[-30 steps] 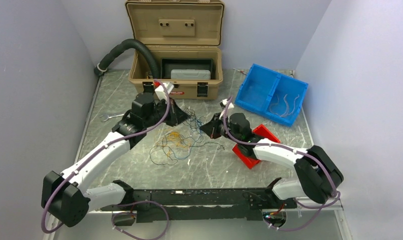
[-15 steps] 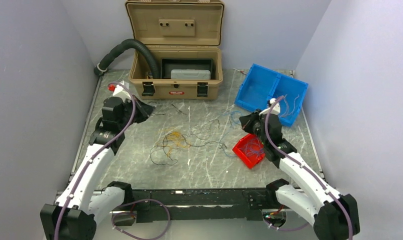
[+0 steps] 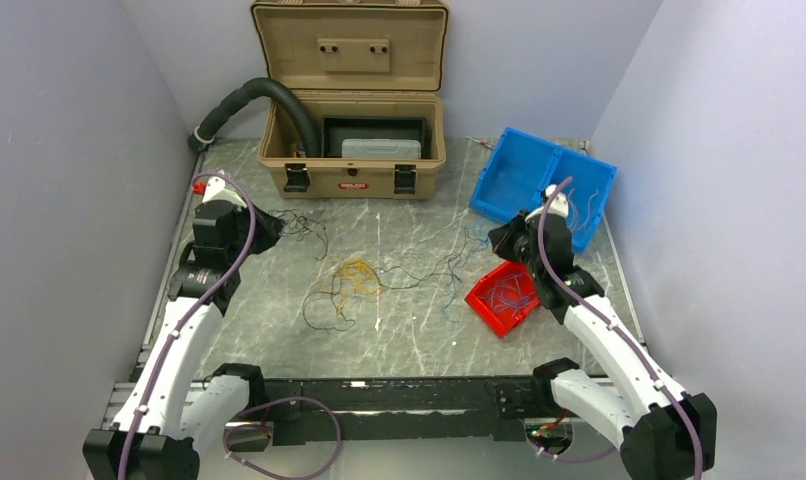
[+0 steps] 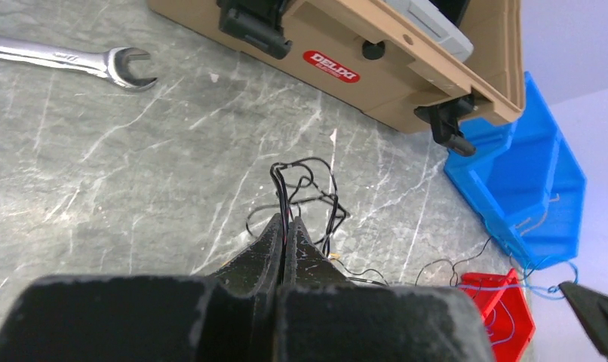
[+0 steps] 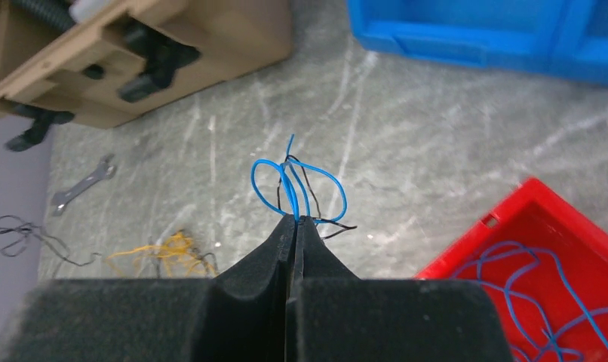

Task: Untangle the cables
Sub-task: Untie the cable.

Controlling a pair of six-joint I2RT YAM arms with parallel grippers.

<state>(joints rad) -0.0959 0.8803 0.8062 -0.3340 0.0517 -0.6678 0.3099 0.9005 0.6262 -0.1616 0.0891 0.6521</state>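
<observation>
The cables lie spread across the table's middle: a yellow-orange clump (image 3: 351, 275) with thin black wires (image 3: 324, 310) trailing round it. My left gripper (image 4: 285, 223) is shut on a few black wires (image 4: 305, 185) and stands at the far left (image 3: 269, 228), near the tan case. My right gripper (image 5: 296, 219) is shut on blue wires (image 5: 299, 185) with one black strand, at the right (image 3: 499, 240), just above the red bin (image 3: 484, 297). More blue wires (image 5: 546, 302) lie in that red bin. Thin wires hang loose from the two grippers.
An open tan case (image 3: 354, 150) stands at the back with a fat black corrugated hose (image 3: 249, 98) on its left. A blue two-part bin (image 3: 524, 180) holds pale wires at the back right. A wrench (image 4: 67, 60) lies left of the case.
Both arms have pulled apart from the middle: the left gripper went far left with black wires, the right went right with blue wires. The tangle has spread thinner.
</observation>
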